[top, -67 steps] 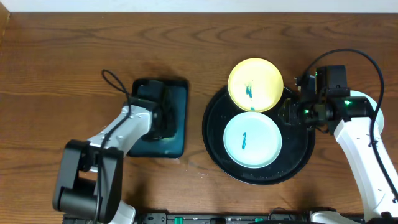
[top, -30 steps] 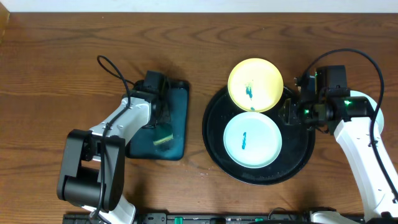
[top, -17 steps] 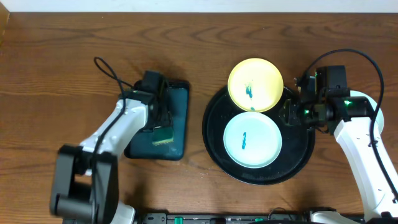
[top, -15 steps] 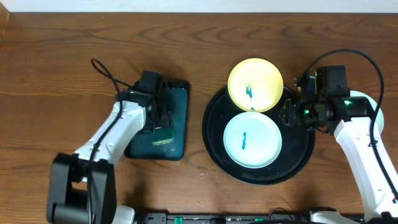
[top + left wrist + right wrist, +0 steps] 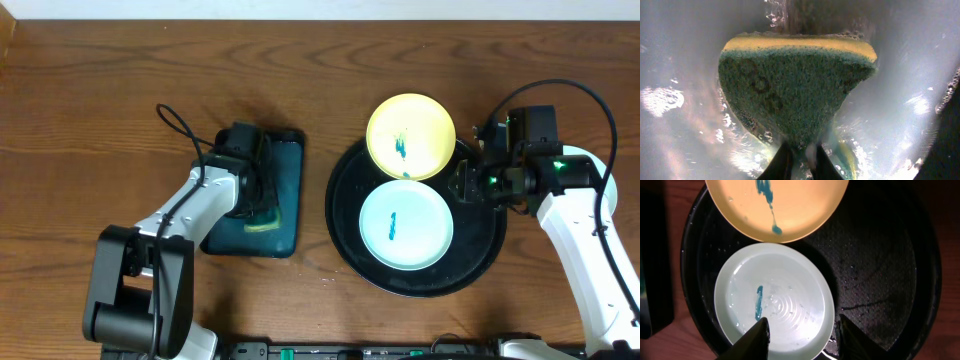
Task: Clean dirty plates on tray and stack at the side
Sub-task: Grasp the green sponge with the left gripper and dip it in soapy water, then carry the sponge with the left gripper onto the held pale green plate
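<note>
In the overhead view, the black tray (image 5: 345, 255) is seen right of centre on the table (image 5: 100, 80). Two dirty plates are carried on it, each with a blue-green smear. A yellow plate (image 5: 410, 135) is set over the far rim and a mint-white plate (image 5: 405, 225) lies flat in the middle. A third plate is partly shown behind the right arm, and nothing is stacked at the side yet. The left gripper (image 5: 258, 208) is lowered into the teal tray (image 5: 288, 165), well apart from the plates, apparently so that the sponge (image 5: 262, 224) can be wetted. The right gripper (image 5: 463, 186) is held over the black tray's right side, probably ready to steady a plate.

In the left wrist view, the sponge (image 5: 795, 90) is pinched by its lower corner, with the jaws narrow on it. It is pressed green side up against a wet, foamy surface.

In the right wrist view, the right gripper (image 5: 805, 339) is held part open and empty above the mint-white plate (image 5: 775, 300). The yellow plate (image 5: 790, 205) is laid over that plate's far edge, so a free lift would likely be hindered. Bare tray floor (image 5: 880, 270) is left on the right.
</note>
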`<state>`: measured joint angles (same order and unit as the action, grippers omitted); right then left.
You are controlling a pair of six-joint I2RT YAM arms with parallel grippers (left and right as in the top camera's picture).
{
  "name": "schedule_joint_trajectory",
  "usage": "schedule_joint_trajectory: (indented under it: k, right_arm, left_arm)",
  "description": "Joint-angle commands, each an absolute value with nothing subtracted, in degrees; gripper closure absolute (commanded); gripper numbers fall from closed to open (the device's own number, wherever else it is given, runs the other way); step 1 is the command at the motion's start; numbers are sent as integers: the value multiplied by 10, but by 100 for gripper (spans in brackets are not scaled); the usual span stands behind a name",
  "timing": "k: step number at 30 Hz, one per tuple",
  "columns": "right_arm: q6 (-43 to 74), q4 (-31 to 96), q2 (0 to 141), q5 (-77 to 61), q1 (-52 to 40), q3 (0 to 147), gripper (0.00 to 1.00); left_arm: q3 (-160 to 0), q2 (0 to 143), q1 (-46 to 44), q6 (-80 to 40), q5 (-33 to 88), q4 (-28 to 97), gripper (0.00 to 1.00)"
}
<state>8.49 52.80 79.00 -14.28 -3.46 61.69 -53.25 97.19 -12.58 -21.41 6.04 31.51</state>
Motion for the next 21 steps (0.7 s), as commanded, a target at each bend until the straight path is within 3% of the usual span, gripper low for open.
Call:
schedule_joint_trajectory:
  k: [1, 11, 21]
  right_arm:
    - [83, 534, 787, -139, -39, 620, 58]
    - [147, 493, 790, -81, -28, 515, 57]
    - [142, 373, 848, -122, -37, 426, 66]
  left_arm:
    - [-518, 996, -127, -217, 69, 325, 93]
    - [-633, 895, -127, -197, 95, 464, 93]
    - [-643, 818, -184, -216, 153, 471, 92]
